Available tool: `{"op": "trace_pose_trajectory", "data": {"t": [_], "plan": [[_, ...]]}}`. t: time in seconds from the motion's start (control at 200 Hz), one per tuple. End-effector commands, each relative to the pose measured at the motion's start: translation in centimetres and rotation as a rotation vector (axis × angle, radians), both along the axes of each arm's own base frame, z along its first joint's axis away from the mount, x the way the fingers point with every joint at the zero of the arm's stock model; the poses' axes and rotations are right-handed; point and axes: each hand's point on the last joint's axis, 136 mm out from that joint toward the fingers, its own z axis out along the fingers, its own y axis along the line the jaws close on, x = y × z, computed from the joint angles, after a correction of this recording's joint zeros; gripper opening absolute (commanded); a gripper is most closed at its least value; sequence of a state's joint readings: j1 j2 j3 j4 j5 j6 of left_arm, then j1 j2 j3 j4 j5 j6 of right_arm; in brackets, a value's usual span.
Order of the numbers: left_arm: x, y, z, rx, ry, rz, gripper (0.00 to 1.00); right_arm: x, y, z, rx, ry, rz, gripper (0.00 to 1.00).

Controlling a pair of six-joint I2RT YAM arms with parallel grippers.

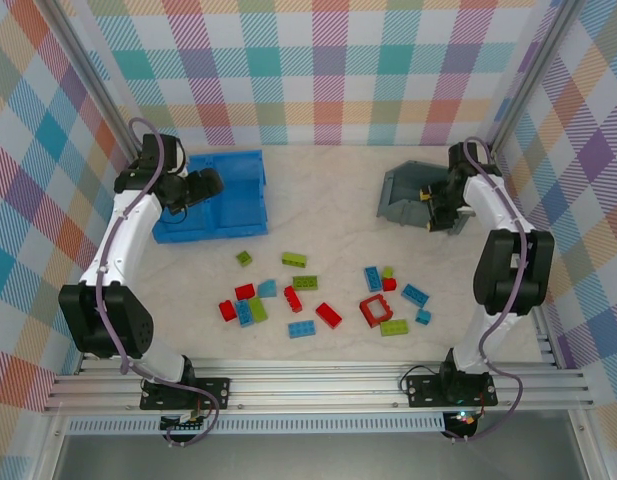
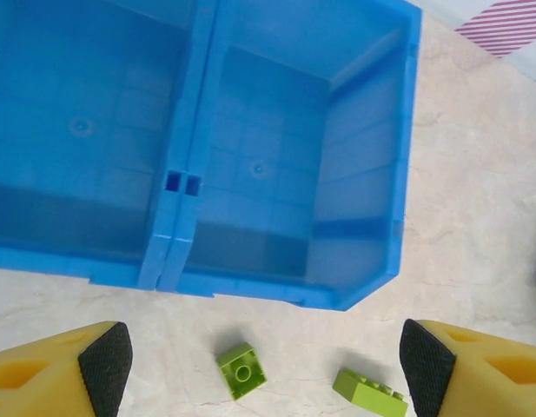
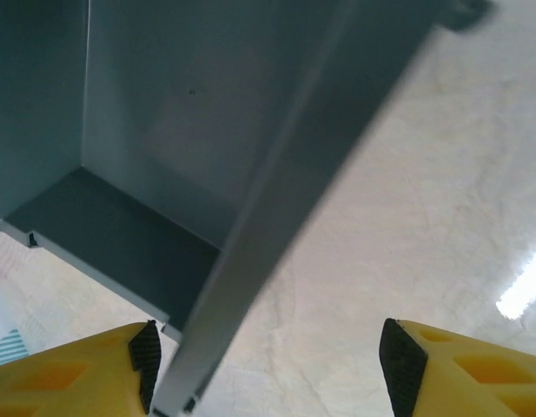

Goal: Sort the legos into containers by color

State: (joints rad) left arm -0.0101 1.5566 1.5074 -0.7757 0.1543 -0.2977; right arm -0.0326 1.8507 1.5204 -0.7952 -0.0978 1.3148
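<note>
Legos (image 1: 305, 282) lie scattered on the table (image 1: 328, 190) toward 6 o'clock. Blue bin (image 1: 250, 185) sits at 10 o'clock, grey bin (image 1: 398, 195) at 2. Left jaws and right jaws stand open, empty; we fear the right, straddling the grey wall, could snag and tip it.

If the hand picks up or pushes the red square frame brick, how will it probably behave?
The red frame looks like rigid moulded plastic, so it should keep its shape. Its middle is open, so it is probably light. It lies flat on the smooth table, so a push would likely slide it rather than roll or tip it.
</note>
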Motion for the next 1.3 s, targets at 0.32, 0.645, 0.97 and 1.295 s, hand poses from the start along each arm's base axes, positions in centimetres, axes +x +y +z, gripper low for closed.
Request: {"op": "trace_pose_trajectory", "data": {"t": [0.32, 0.645, 0.97, 1.295], "plan": [[-0.8, -6.2, 5.0, -0.158, -0.199, -0.213, 0.82, 0.9, 0.3, 2.9, -0.023, -0.082, 0.06, 0.69], [-2.4, -14.4, 7.8, -0.305, -0.276, -0.388, 0.82, 0.1, 0.1, -1.1, -0.026, 0.016, 0.05, 0.62], [-3.2, -16.4, 7.9, -0.307, -0.277, -0.426, 0.81, -0.3, -1.1, -1.4, -0.143, 0.066, 0.179, 0.26], [-1.9, -5.4, 1.4, 0.122, 0.004, -0.106, 0.79, 3.6, 0.7, -0.5, -0.305, -0.042, 0.652, 0.09]]}}
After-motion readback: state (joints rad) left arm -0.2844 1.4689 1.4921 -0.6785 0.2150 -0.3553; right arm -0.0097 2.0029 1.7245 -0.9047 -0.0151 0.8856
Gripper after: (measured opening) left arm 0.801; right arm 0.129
